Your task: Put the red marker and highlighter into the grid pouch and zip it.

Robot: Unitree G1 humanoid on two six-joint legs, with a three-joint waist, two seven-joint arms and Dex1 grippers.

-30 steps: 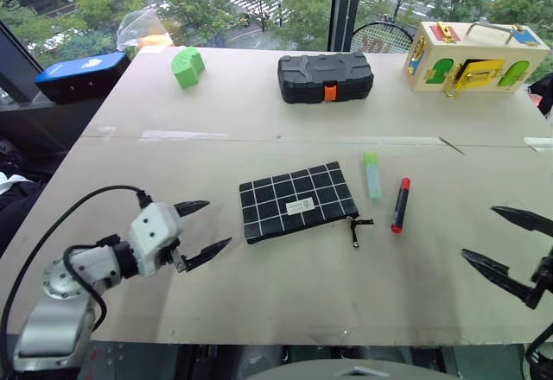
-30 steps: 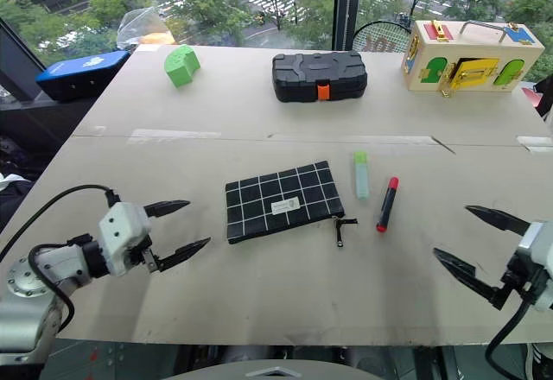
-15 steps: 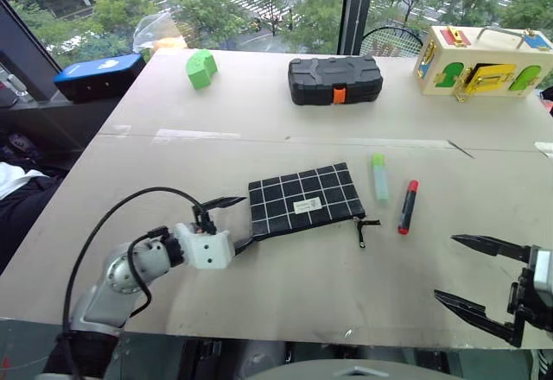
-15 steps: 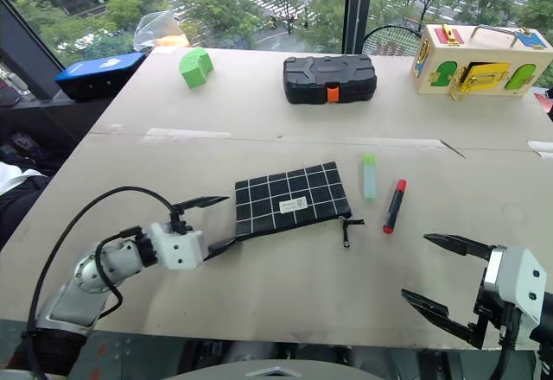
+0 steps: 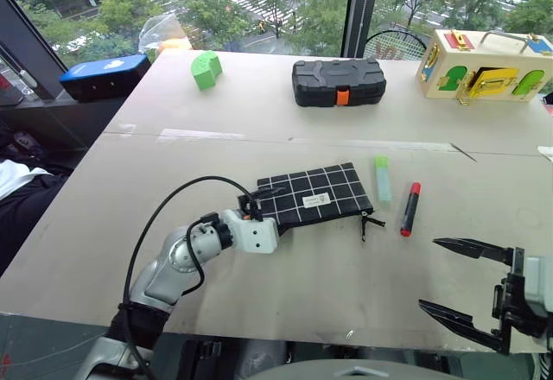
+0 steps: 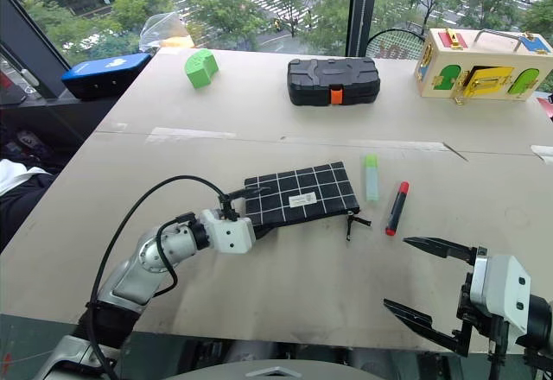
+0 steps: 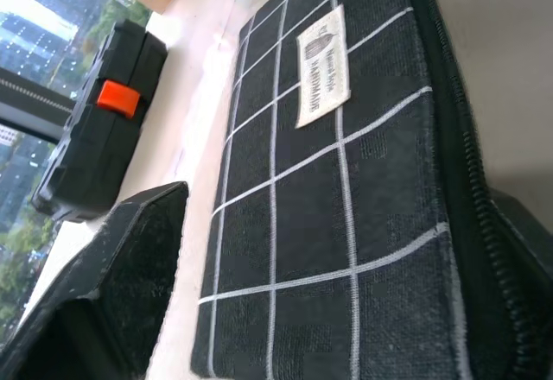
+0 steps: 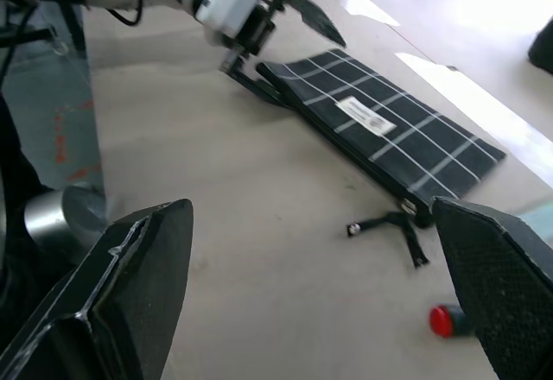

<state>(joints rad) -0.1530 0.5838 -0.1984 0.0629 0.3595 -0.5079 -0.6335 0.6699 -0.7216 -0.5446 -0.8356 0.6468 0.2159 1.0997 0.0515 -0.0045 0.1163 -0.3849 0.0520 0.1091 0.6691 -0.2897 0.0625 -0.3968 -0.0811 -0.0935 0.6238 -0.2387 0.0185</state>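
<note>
The grid pouch lies flat mid-table, black with white lines, its zipper pull trailing off the right end. To its right lie the pale green highlighter and then the red marker, both on the table. My left gripper is open, its fingers straddling the pouch's left end; in the left wrist view the pouch fills the gap between the two fingers. My right gripper hangs open and empty near the front edge, right of the marker.
Along the far edge stand a green block, a black hard case with an orange latch and a wooden box with coloured doors. A blue device sits off the far left corner.
My left gripper has travelled right to the pouch's left end, rolled, and now has its fingers on either side of it. The right gripper drew in slightly, still open.
</note>
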